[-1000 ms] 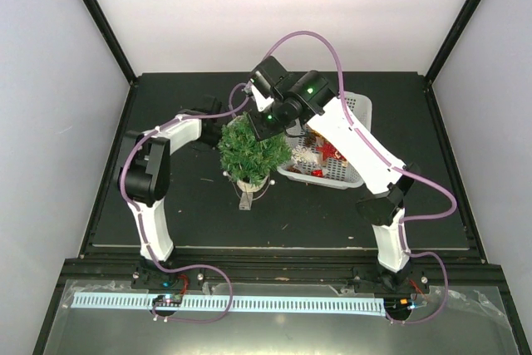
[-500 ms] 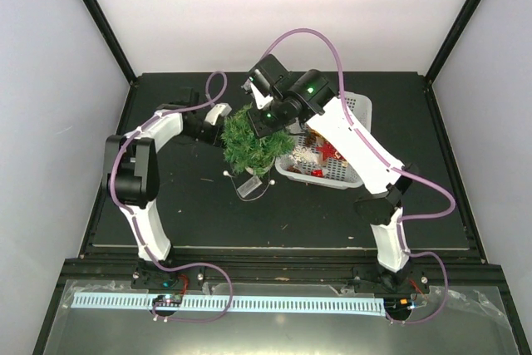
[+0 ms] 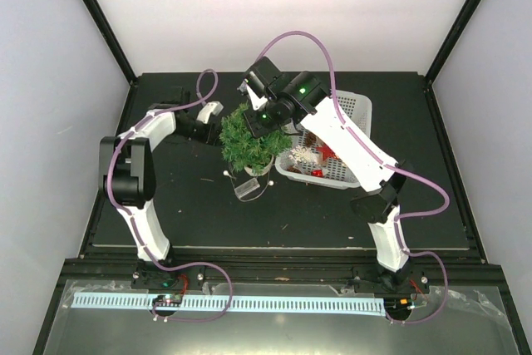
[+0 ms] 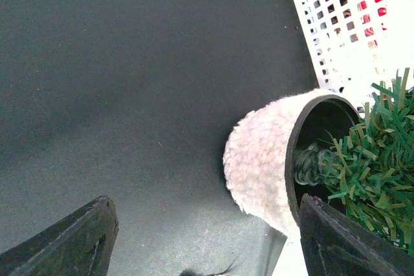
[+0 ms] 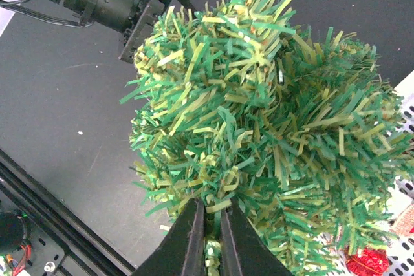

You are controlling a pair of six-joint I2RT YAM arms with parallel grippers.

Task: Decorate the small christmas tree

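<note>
The small christmas tree [image 3: 249,139] stands at mid table, bushy green, on a beige base [image 3: 258,170]. My right gripper [image 3: 259,119] comes down on its crown. In the right wrist view the fingertips [image 5: 192,237] stand nearly together with green needles [image 5: 272,114] pinched between them. My left gripper [image 3: 213,112] hangs just left of the tree, jaws wide apart. In the left wrist view the fuzzy base [image 4: 262,159] lies close to the right finger [image 4: 352,244] without touching, and the left finger [image 4: 68,244] is far from it.
A white basket [image 3: 356,114] with red and white ornaments [image 3: 320,154] sits right of the tree, touching its branches. A small clear battery box with a thin wire and white bulbs lies on the black table in front of the tree. The enclosure's side walls stand close.
My left gripper has let go of the tree's side, opened wide and drawn back to the left. The tree has shifted slightly toward the back with my right gripper on its top.
</note>
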